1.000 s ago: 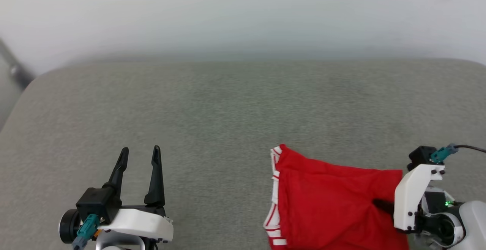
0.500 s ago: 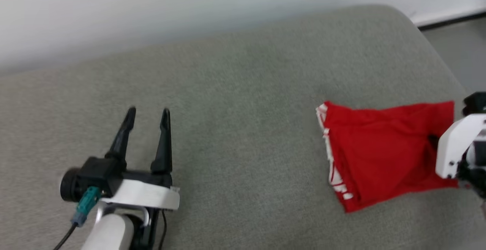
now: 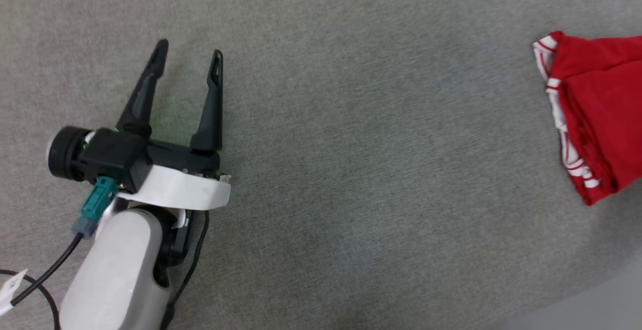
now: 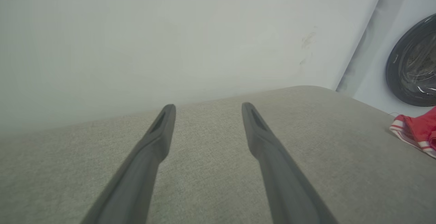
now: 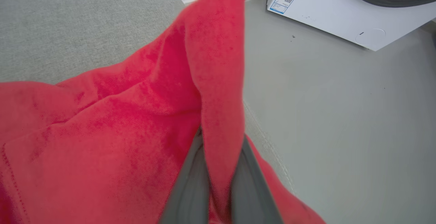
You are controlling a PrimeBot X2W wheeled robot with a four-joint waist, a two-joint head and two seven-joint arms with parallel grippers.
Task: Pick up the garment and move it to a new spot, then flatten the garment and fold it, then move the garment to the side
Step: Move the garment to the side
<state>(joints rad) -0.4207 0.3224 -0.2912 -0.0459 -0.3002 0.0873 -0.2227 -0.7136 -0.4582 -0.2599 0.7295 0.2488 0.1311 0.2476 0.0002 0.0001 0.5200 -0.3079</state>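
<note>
The right gripper (image 5: 220, 142) pinches a fold of the red garment (image 3: 602, 109), likely to carry it aside; the left gripper (image 3: 189, 49) hovers spread, empty.

**Red garment bunched by the pad's right edge**

The garment (image 3: 597, 114) is red cloth folded over itself in loose layers. White-and-red striped trim is stacked along the side that faces the middle of the grey upholstered pad (image 3: 351, 169). It rests on the pad close to the pad's right edge, partly out of the head view. One fold stands up as a tall ridge over that edge, pinched between the fingers (image 5: 190, 186) of the right gripper (image 5: 220, 156)
</note>
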